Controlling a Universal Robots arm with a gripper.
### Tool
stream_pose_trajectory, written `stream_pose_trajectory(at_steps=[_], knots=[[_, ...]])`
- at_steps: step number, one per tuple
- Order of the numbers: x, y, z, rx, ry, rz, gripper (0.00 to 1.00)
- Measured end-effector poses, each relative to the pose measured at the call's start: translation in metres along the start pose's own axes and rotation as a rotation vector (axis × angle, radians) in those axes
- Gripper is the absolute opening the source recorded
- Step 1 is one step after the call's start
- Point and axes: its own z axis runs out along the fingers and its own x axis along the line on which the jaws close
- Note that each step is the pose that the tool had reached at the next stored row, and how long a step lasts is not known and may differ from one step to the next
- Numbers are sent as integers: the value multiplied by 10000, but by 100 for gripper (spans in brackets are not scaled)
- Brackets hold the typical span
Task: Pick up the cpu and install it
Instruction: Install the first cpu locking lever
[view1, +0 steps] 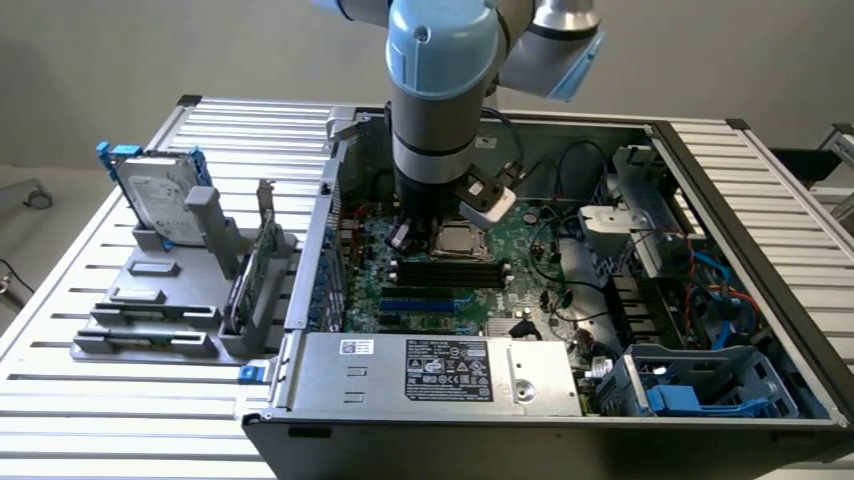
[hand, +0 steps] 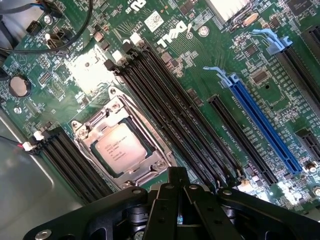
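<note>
The cpu (hand: 120, 148), a small square chip with a dull silver top, lies flat inside the metal-framed socket (hand: 89, 131) on the green motherboard. In the exterior view the cpu (view1: 463, 238) sits near the middle of the open computer case. My gripper (hand: 176, 181) hangs low over the board just beside the socket, its black fingers pressed together with nothing between them. Seen from outside, the gripper (view1: 406, 236) is just to the exterior view's left of the cpu, under the blue-grey arm.
Black memory slots (hand: 170, 110) run along both sides of the socket, and a blue expansion slot (hand: 260, 125) lies further off. A hard drive with a blue bracket (view1: 160, 200) stands in a grey rack outside the case. The power supply (view1: 441, 370) and case walls (view1: 320, 230) hem in the board.
</note>
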Motion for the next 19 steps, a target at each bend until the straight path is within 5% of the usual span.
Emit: stream_pose_trajectory(at_steps=[19], knots=[[-28, -24, 138, 70, 155, -5, 11]])
